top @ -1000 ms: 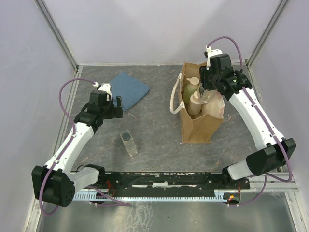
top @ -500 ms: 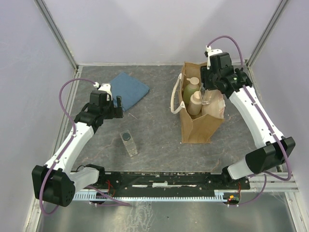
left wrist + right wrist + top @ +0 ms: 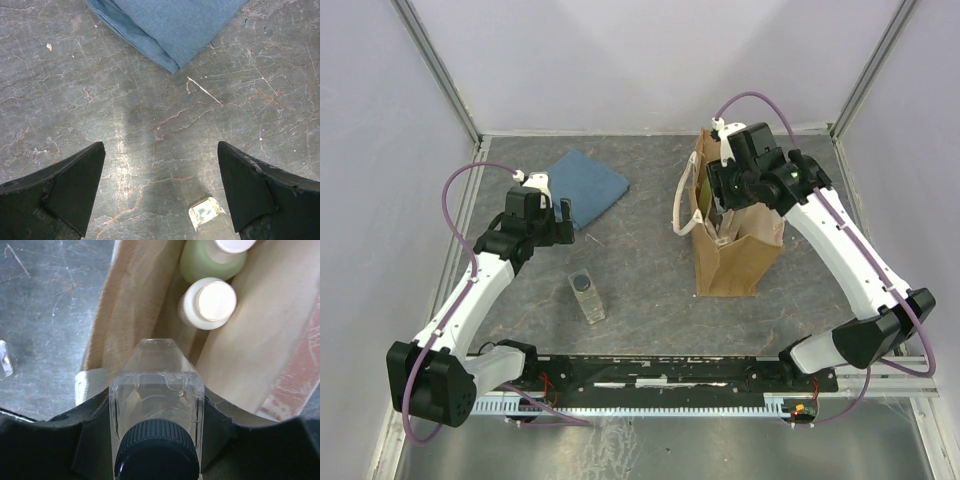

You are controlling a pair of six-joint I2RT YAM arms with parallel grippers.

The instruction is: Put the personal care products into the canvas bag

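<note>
The tan canvas bag stands open at the right. My right gripper hangs over its mouth, shut on a clear dark-capped bottle that points down into the bag. The pale green pump bottle and the cream bottle stand inside the bag. In the top view the gripper hides them. The second clear dark-capped bottle stands on the table near the left arm. My left gripper is open and empty above the table, and that bottle's end shows by its right finger.
A folded blue cloth lies at the back left, its corner just ahead of the left gripper. The bag's cream strap handles hang off its left side. Frame posts and walls enclose the table.
My right gripper has moved left and over the bag's mouth with the clear bottle, now covering the bottles inside in the top view. The left arm has not moved.
</note>
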